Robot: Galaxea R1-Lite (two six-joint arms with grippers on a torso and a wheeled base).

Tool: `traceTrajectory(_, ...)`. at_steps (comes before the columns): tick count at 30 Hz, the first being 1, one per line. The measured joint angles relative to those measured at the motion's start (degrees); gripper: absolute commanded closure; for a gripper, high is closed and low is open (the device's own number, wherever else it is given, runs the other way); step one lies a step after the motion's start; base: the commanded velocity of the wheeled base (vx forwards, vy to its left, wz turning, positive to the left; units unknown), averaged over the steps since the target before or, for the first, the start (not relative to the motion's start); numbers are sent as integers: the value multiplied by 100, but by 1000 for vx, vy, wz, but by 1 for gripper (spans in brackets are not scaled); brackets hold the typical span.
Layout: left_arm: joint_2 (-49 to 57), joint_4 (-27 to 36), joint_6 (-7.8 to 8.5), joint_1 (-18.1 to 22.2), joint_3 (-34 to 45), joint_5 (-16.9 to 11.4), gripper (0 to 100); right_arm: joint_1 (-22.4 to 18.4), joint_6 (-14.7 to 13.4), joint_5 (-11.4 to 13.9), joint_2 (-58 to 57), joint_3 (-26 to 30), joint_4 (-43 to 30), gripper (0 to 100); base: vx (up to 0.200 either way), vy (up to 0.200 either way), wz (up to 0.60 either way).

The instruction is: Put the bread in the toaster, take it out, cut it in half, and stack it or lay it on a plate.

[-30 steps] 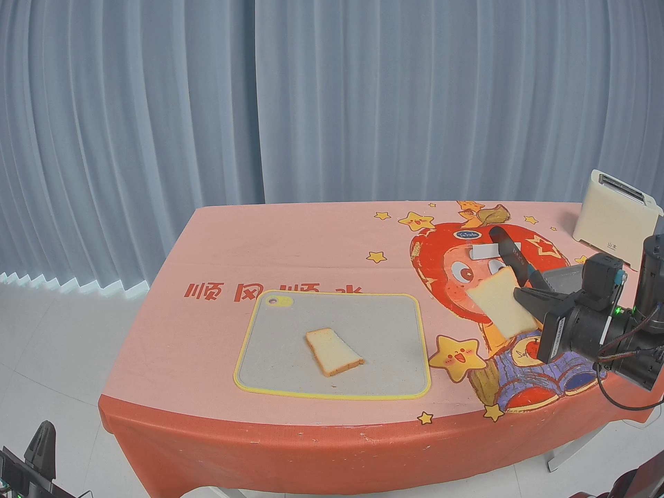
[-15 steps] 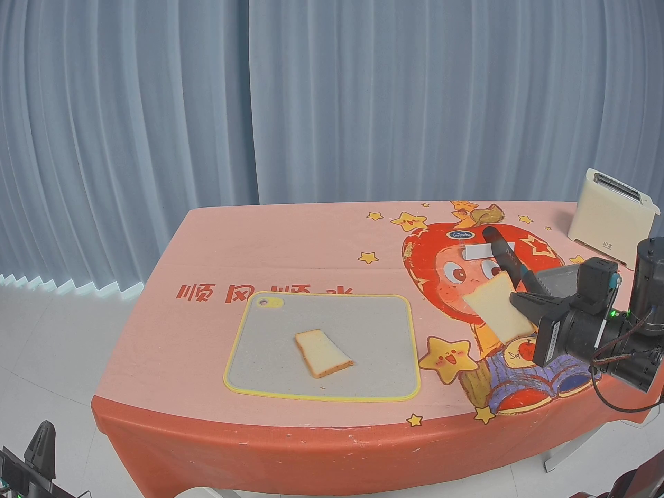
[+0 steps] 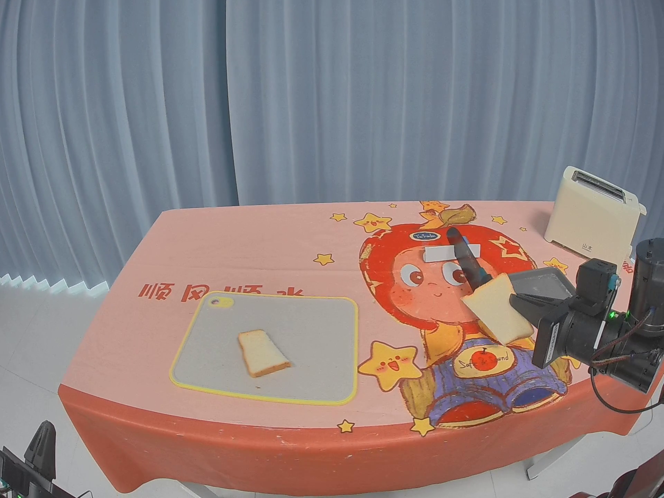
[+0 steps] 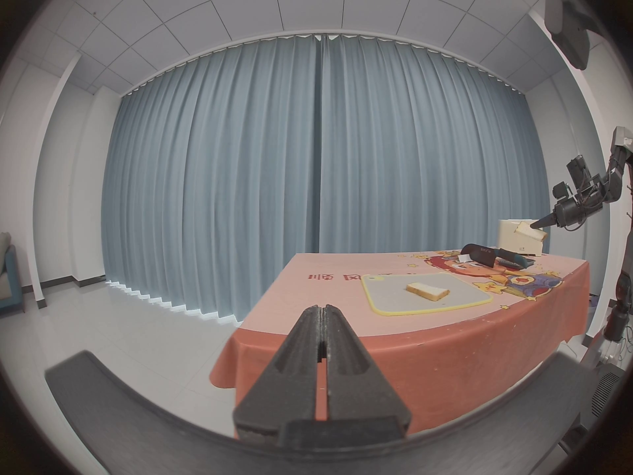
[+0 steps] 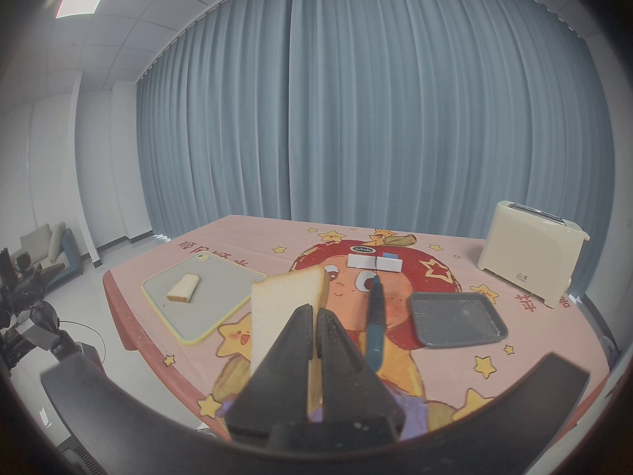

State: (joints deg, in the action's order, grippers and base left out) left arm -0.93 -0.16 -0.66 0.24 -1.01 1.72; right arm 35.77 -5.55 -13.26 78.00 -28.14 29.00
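- My right tool (image 3: 523,303) is clamped on one edge of the slice (image 3: 492,306). It holds the slice clear of the worktop (image 3: 263,250), tilted, with the broad face turned up towards the head camera.
- The grey tray (image 3: 548,283) is what the next move turns on, as I read it. It sits just beside the slice, on the side towards the toaster (image 3: 591,216), so only a short carry to the robot's right and slightly away is needed.
- The slice sticks out from the tool towards the knife (image 3: 469,261), away from the tray. I would bring the free end round before lowering.
- The other piece (image 3: 263,352) lies flat on the cutting board (image 3: 207,340), well apart on the left.
- My left tool (image 4: 322,338) is closed on nothing, low and off the worktop's near corner, so the right arm is much the nearer.
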Motion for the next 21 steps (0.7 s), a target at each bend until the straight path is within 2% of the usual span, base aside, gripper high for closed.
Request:
traceTrajectory(11,0,0,0,0,0,2,100,-16,0,-11,-11,-6,6,100,0,-200,0)
traceTrajectory(21,0,0,12,0,0,-33,100,-49,-4,-79,-13,-13,9,100,0,0,0)
